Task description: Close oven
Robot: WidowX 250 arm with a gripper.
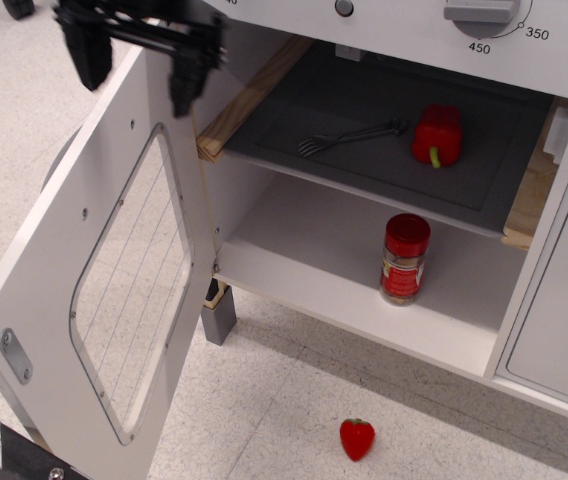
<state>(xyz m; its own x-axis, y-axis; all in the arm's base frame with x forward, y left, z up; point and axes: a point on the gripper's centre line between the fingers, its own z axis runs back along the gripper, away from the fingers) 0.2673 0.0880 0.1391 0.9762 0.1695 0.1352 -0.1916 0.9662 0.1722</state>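
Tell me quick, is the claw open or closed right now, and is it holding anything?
Claw: open and empty, its two black fingers spread on either side of the top edge of the white windowed oven door, which stands wide open.

End effector (136,72) fingers apart, pointing down

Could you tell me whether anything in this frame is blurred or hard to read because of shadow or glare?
In observation.image, the gripper at the top left is smeared by motion blur, so its fingers lack crisp edges. The oven door, fork, red pepper and spice jar are sharp. The upper shelf sits in mild shadow; no strong glare shows on the door window.
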